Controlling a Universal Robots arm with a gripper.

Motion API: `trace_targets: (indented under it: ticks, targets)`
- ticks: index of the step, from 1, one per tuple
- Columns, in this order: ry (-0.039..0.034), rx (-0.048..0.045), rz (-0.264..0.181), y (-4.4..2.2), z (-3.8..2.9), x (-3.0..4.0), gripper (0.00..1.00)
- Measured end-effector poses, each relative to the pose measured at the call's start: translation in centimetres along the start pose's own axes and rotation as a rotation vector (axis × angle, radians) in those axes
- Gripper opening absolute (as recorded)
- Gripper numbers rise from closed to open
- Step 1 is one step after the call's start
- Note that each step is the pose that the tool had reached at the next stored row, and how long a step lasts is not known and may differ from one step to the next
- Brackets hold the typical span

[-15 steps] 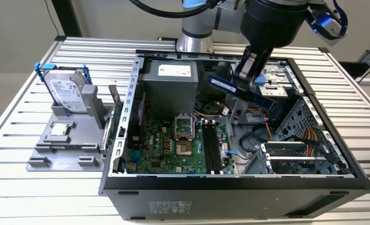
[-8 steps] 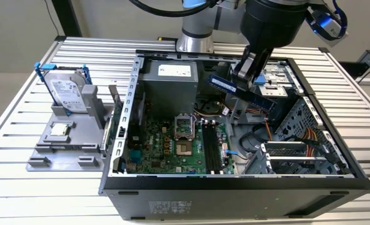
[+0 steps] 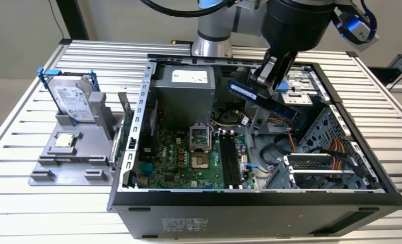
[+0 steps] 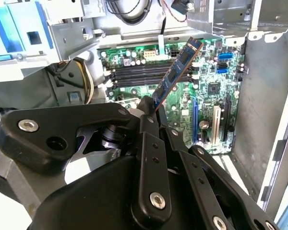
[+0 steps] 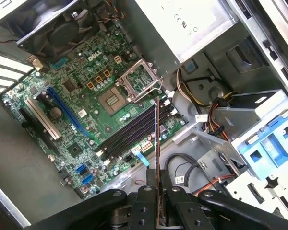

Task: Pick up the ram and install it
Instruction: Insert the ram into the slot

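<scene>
An open computer case (image 3: 255,213) lies on a slatted table (image 3: 24,203); the exterior view takes in a grey holder (image 3: 65,162) carrying a hard drive (image 3: 70,99) at its left. The arm (image 3: 296,25) reaches down over the case. Both wrist views look past the gripper (image 5: 157,184) to the motherboard (image 5: 72,110) and its dark memory slots (image 5: 127,134). The jaws are clamped on the ram (image 4: 175,76), which is held tilted in the air, apart from the slots.

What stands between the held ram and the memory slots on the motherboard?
Nothing visible: the gripper holds the long blue ram stick over the open black computer case, and the black memory slots lie bare.
</scene>
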State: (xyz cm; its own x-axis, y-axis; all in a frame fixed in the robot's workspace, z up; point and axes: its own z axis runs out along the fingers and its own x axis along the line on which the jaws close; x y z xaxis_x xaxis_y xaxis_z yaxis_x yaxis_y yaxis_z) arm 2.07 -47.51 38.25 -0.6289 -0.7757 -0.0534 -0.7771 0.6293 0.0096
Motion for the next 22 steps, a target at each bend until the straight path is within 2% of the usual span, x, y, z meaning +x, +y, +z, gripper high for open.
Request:
trace_targets:
  ticks: [22]
  targets:
    - [0.0022,0.0099,0.143,0.02,0.01,-0.03,0.0]
